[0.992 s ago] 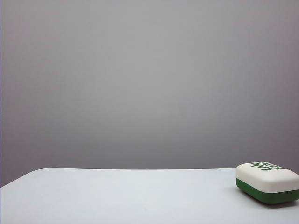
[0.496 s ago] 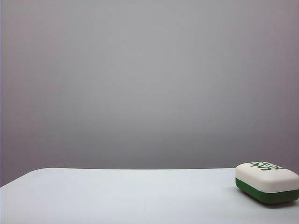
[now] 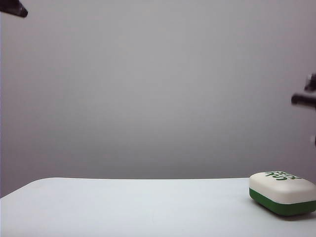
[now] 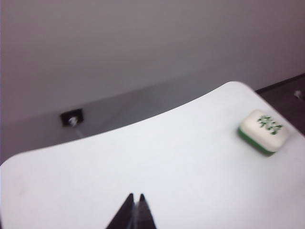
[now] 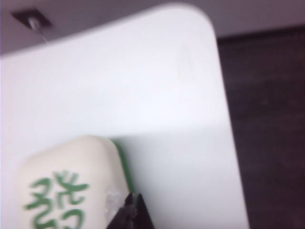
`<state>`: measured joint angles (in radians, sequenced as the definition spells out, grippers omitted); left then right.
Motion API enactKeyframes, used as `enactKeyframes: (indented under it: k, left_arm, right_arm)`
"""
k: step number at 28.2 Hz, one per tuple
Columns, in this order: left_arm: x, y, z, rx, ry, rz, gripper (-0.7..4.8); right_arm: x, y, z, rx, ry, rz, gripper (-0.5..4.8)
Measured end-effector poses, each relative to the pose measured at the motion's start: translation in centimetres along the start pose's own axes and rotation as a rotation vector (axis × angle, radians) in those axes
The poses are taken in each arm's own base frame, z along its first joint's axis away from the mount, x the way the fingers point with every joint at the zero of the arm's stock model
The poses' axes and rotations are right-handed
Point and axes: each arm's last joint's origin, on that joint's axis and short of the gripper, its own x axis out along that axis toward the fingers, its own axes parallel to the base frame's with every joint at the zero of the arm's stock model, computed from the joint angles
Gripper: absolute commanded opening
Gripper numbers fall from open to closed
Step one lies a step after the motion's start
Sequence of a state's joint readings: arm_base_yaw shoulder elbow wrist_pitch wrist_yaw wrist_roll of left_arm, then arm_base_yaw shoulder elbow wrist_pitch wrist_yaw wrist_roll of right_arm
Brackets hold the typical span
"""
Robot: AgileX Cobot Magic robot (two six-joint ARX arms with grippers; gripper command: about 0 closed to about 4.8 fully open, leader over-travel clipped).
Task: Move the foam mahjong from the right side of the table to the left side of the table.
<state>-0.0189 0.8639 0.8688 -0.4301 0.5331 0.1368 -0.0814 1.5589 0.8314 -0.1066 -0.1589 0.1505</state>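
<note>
Foam mahjong sits flat on the table at its right end, cream half up, green characters on top. Right gripper hangs above it, fingertips pressed together, nothing held, tips over the tile's edge. Left gripper also clenched empty, above the table's left part, tile well off to its side.

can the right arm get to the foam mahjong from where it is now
Probably yes. The right gripper, fingertips closed together, hovers just above the foam mahjong near the table's right edge, and nothing lies between them. It wouldn't need to open first. The left gripper is far off.
</note>
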Motion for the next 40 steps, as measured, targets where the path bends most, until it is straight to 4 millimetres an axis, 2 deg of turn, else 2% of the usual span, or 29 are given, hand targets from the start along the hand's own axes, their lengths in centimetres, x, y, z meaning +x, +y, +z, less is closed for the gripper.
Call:
enactKeyframes:
  k: [6, 8, 10, 15, 21, 26, 34, 40]
  left_arm:
    - [1.6, -0.8, -0.5, -0.006, 0.087, 0.062, -0.05]
    - [2.1, -1.7, -0.5, 0.008, 0.106, 0.054, -0.05]
    - [2.8, -3.6, -0.4, 0.035, 0.119, 0.066, -0.05]
    - [3.3, -5.4, -0.3, 0.089, 0.113, 0.075, -0.05]
    - [3.4, -5.6, -0.2, 0.08, 0.099, 0.078, -0.05]
    - [3.4, -5.6, -0.2, 0.073, 0.1, 0.079, -0.05]
    - [3.4, -5.6, -0.3, 0.072, 0.113, 0.078, -0.05]
    - [3.3, -5.6, -0.8, 0.067, 0.16, 0.077, -0.05]
  right_arm:
    - [3.4, -0.8, -1.8, 0.016, 0.113, -0.016, -0.05]
    - [4.3, -1.1, -2.3, 0.021, 0.14, -0.021, -0.05]
    - [5.3, -1.2, -2.6, 0.019, 0.133, -0.018, -0.05]
    - [6.1, -1.3, -2.6, 0.022, 0.111, 0.003, -0.05]
    - [6.7, -0.8, -2.8, 0.045, 0.122, 0.063, -0.05]
    - [6.9, 1.4, -3.2, 0.005, 0.138, 0.103, -0.05]
    - [7.1, 6.4, -4.7, -0.1, 0.166, 0.158, -0.05]
    - [7.8, 9.8, -6.0, -0.096, 0.194, 0.205, -0.05]
